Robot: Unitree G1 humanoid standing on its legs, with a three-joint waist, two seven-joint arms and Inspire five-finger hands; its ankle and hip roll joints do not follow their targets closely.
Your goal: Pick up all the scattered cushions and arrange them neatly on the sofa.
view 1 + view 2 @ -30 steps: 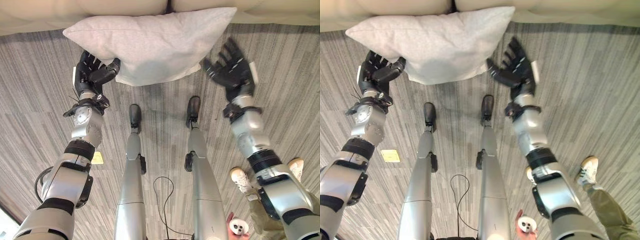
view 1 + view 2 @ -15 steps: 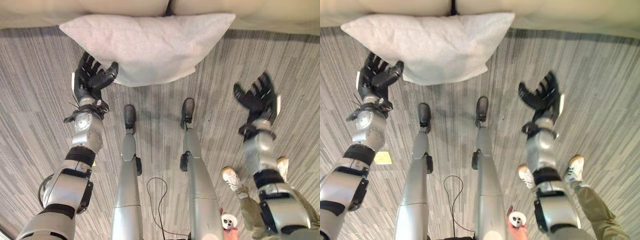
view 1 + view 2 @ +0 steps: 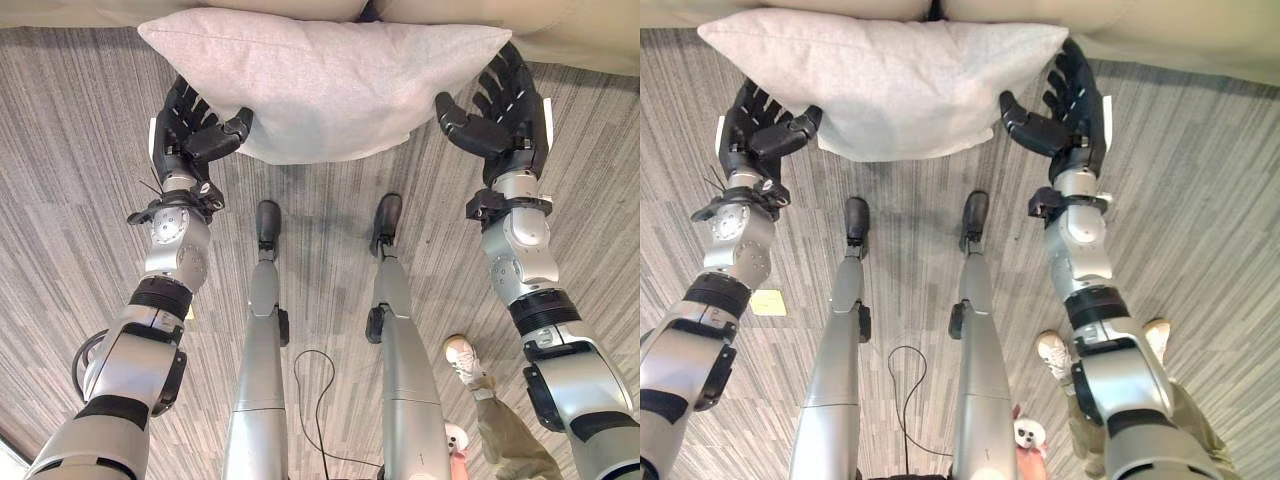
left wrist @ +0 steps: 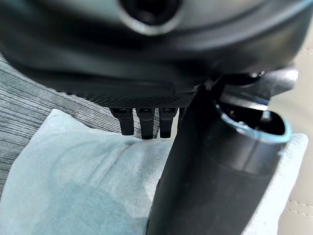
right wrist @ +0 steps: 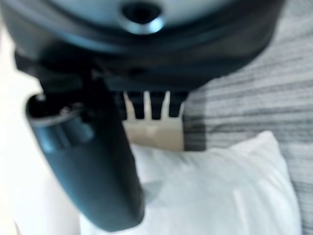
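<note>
Grey striped carpet (image 3: 80, 150); cushion (image 3: 320, 80) against beige sofa (image 3: 580, 35).

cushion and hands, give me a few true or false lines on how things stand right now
1. The pale grey cushion lies against the front of the sofa. True.
2. The left hand is closed around a second cushion. False: it is open, thumb and fingers spread at the one cushion's left end.
3. The right hand is at the cushion's right end with fingers spread. True.
4. The cushion rests on top of the sofa seat. False: it is low at the sofa's front, over the striped floor.
5. A person's shoe shows by the right arm. True.
</note>
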